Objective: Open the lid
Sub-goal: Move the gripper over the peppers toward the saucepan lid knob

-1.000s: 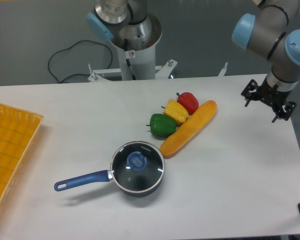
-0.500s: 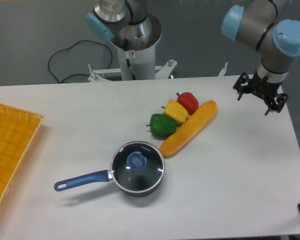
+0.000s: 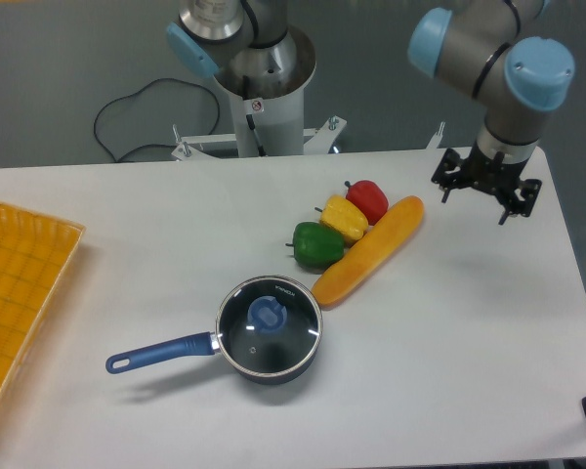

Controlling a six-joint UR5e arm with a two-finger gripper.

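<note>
— Lid (image 3: 270, 325) first: where does it lie from you?

— Low on the table (image 3: 176, 225), seated on the saucepan (image 3: 260, 369), well apart from my gripper (image 3: 484, 188), which hangs over the far right side. My fingers stand apart with nothing between them.

— How does the lid look?

— A round clear glass disc with a thin metal rim and a blue knob (image 3: 266, 315) at its centre. It sits flat and covers the pan's mouth. The pan's blue handle (image 3: 159, 353) points out to the left.

— What is around it?

— A long orange squash (image 3: 369, 251) lies on a slant, one end just beside the pan's rim. Along its far side sit a green pepper (image 3: 316, 244), a yellow pepper (image 3: 344, 218) and a red pepper (image 3: 367, 199), bunched close. That cluster lies between my gripper and the lid. A yellow tray (image 3: 20, 283) sits at the left edge.
</note>
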